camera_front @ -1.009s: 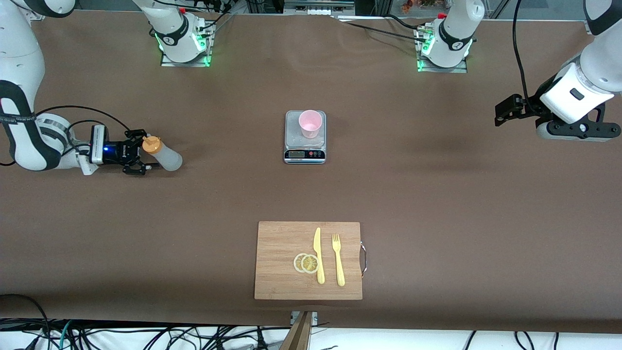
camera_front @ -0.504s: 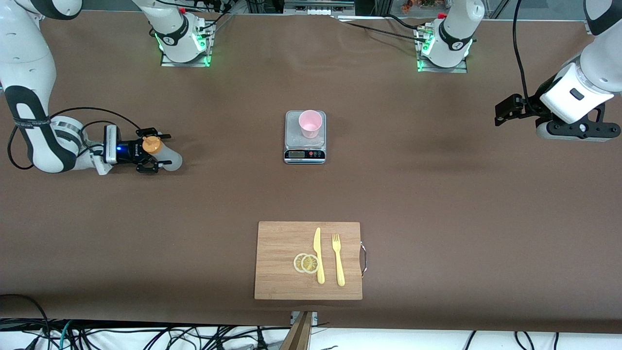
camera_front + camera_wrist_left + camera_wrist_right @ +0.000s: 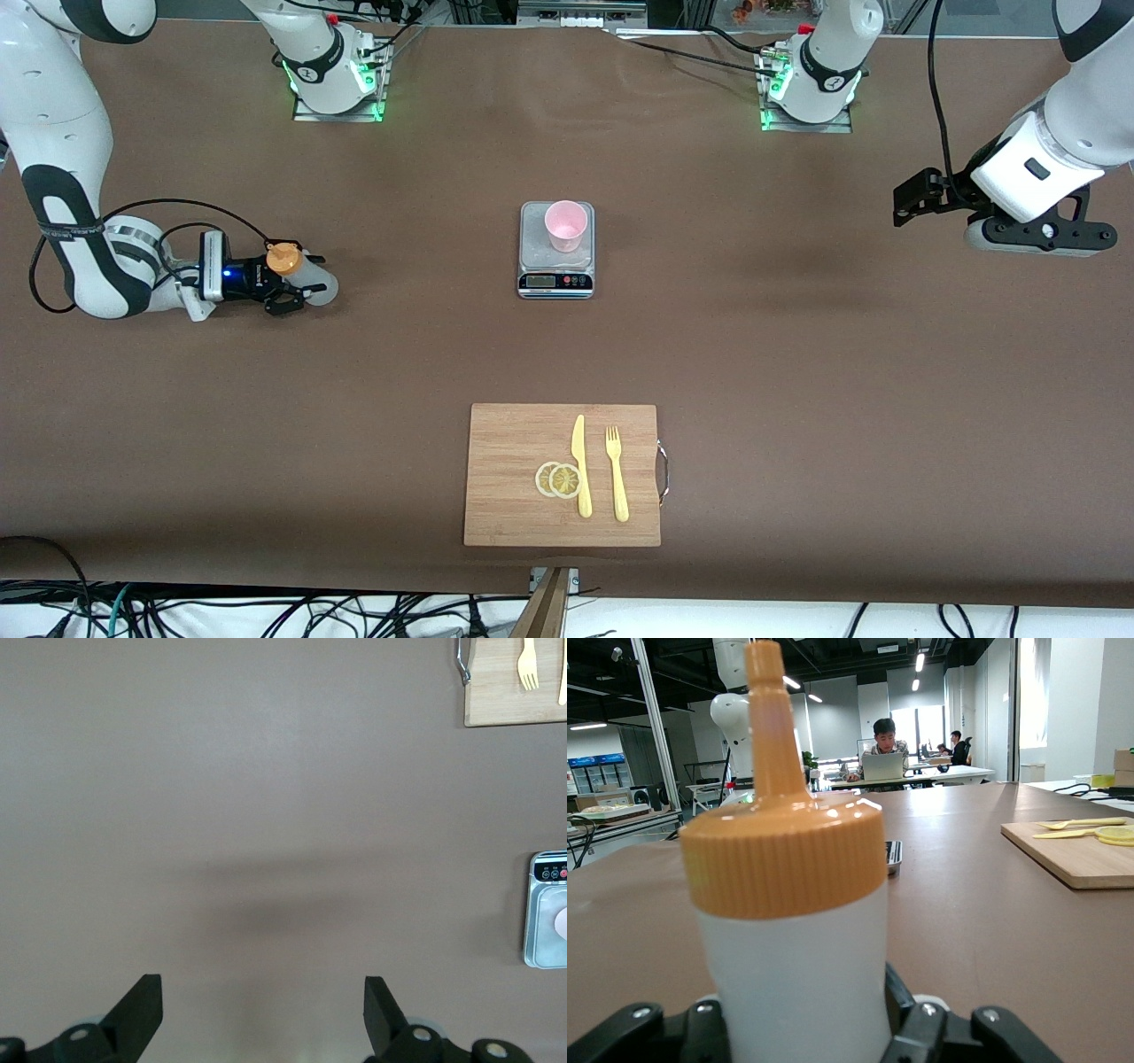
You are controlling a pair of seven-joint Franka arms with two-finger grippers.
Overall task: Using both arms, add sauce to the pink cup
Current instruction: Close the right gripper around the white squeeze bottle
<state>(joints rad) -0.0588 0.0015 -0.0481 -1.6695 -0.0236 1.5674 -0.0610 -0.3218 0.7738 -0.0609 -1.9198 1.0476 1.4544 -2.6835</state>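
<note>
The sauce bottle [image 3: 306, 282], whitish with an orange nozzle cap, stands upright on the table near the right arm's end. My right gripper [image 3: 292, 285] lies low and level around its body, with a finger against each side. The bottle fills the right wrist view [image 3: 788, 930]. The pink cup [image 3: 565, 225] stands on the grey scale [image 3: 555, 266] at mid-table. My left gripper [image 3: 1032, 235] hangs open and empty above the table at the left arm's end. Its wrist view shows the tips wide apart [image 3: 263, 1019] over bare table and an edge of the scale [image 3: 549, 908].
A wooden cutting board [image 3: 514, 474] lies nearer to the front camera than the scale. On it are two lemon slices [image 3: 558, 479], a yellow knife [image 3: 580, 465] and a yellow fork [image 3: 617, 474]. The arm bases stand along the edge farthest from the front camera.
My right gripper slid forward along the table until its fingers came around the bottle. The bottle shifted slightly. My left arm drifted a little toward the table's middle.
</note>
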